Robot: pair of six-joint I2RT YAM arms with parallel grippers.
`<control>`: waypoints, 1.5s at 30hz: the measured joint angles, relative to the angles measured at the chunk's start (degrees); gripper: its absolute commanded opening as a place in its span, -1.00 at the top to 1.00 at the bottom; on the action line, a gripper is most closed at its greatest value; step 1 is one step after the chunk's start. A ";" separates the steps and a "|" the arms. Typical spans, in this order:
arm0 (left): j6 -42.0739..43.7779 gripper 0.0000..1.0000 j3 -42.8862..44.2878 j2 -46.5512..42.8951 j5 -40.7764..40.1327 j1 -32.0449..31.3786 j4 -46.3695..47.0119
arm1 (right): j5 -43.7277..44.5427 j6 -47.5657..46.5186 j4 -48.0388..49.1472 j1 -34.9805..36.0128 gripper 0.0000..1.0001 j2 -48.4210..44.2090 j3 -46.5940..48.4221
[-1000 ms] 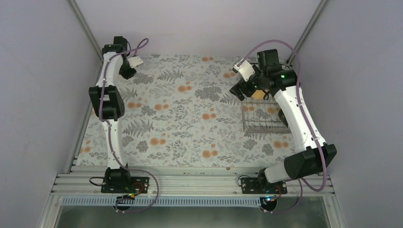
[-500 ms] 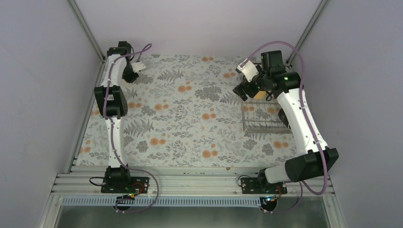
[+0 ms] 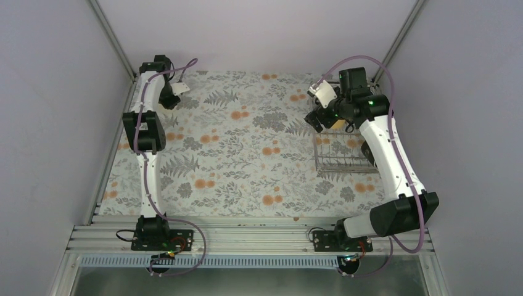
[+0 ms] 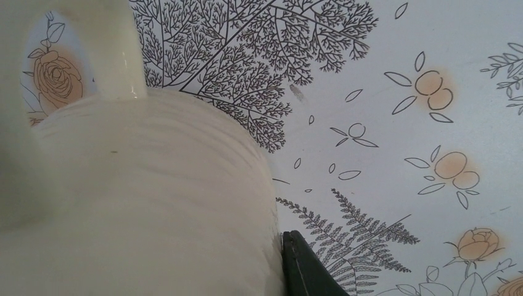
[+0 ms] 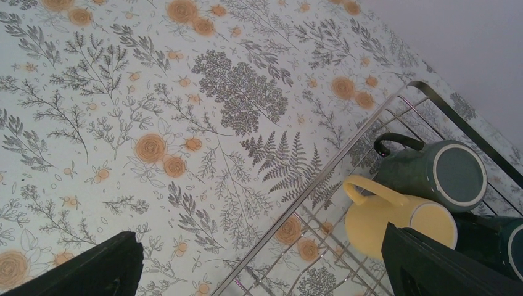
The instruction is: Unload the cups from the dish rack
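A cream-white mug [image 4: 123, 197] fills the left of the left wrist view, handle up at the top left. My left gripper [image 3: 168, 97] is at the table's far left corner, shut on this mug; one dark finger [image 4: 308, 268] presses on its outer wall and the other is hidden. The wire dish rack [image 3: 342, 155] stands at the right. In the right wrist view its rim [image 5: 345, 154] runs diagonally, with a yellow mug [image 5: 382, 222] and a dark teal-green mug [image 5: 432, 172] lying inside. My right gripper [image 5: 259, 246] is open wide over the rack's left rim, empty.
Another dark mug [image 5: 502, 237] lies at the right wrist view's edge, mostly hidden behind my right finger. The floral cloth [image 3: 247, 154] covers the table. Grey walls and slanted frame posts [image 3: 111, 37] close in the back corners.
My left arm has come down in the far left corner and then held still. My right gripper has shifted slightly right, toward the rack's far end.
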 measured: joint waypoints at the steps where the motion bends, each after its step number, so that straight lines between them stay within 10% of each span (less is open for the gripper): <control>1: 0.00 0.71 0.00 0.00 0.09 0.00 0.04 | 0.13 0.07 0.00 -0.02 -1.00 0.00 -0.09; 24: -3.67 -0.85 -0.44 -8.61 0.31 0.00 3.37 | 5.14 3.45 2.89 -1.92 -1.00 -0.13 -2.62; 37: -13.20 -1.00 -21.03 -41.97 19.21 -1.73 15.85 | 12.96 2.12 6.51 -3.93 -0.89 4.44 -4.35; 45: -15.41 -1.00 -43.12 -55.63 21.22 -10.80 31.17 | 20.09 -19.47 16.65 -4.11 -0.64 3.87 -9.18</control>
